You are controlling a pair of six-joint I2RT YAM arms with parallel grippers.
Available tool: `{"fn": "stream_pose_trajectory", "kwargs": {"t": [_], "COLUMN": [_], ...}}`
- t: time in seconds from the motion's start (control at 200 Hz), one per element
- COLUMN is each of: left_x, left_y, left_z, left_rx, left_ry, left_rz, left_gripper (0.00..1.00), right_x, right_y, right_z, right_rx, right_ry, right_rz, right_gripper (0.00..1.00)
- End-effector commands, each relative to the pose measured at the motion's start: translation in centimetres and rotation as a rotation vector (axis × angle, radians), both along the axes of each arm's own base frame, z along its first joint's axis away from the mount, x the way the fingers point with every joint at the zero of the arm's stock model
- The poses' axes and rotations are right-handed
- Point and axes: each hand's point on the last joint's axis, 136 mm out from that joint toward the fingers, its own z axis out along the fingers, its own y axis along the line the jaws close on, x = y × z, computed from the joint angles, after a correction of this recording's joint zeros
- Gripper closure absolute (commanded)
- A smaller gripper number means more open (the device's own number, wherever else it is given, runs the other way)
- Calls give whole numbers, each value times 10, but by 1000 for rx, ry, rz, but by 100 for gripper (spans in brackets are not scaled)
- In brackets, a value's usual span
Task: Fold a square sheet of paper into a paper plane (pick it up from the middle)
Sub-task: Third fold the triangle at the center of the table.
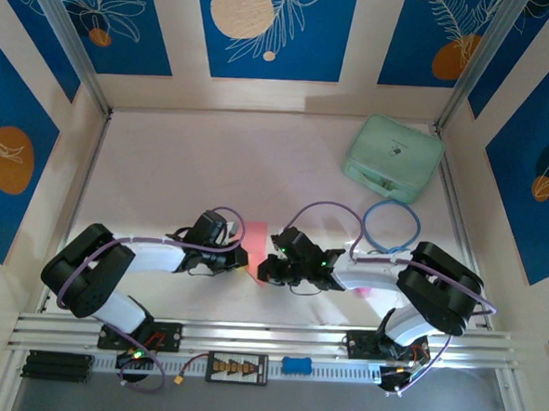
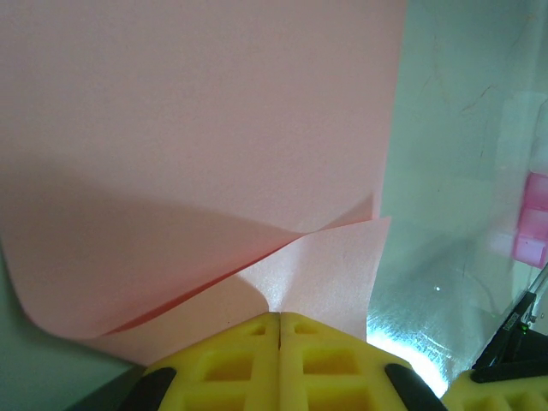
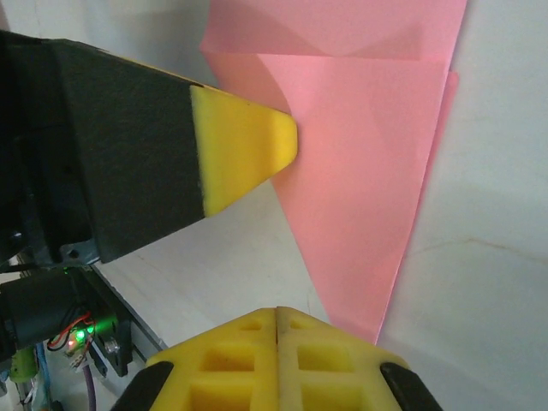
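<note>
The paper (image 1: 257, 234) sits mid-table, toward the near edge, right between the two arms. It's partly folded, and in the right wrist view it tapers to a point. The left end effector (image 2: 279, 318) is clenched, and the paper's edge runs straight into the seam between its fingers. We call that a pinch on the paper, with a flap curling up above it. The right end effector (image 3: 276, 315) is clenched too, just beside the pointed tip, but we can't tell whether it has caught any paper. To crease this well, we'd hold the pinch firm, line up the edges first, then press flat along the fold. Tugging could skew or tear a thin sheet like this. At the far right of the table (image 1: 165, 162) the mint case (image 1: 392, 159) sits shut, contents hidden.
</note>
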Motion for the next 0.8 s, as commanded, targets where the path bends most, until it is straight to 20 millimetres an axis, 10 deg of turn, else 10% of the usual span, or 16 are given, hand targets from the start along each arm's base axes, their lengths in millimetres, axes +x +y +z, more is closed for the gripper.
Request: {"fn": "stream_pose_trajectory", "kwargs": {"t": [0.0,0.52,0.795], "left_x": [-6,-1,-2], "left_y": [7,1,-5], "left_z": [-13,0,22], "left_rx": [64,43,3], "left_ry": [29,-6,-59], "left_rz": [-5,-27,-32], "left_gripper": [100,100,95], "right_x": [6,-13,-12], "right_y": [16,-14,-21], "right_z": [9,-55,-54], "right_rx": [43,-110,-131], "right_ry": [-1,133,115], "right_rz": [19,-12,-24], "right_gripper": [97,97,99]}}
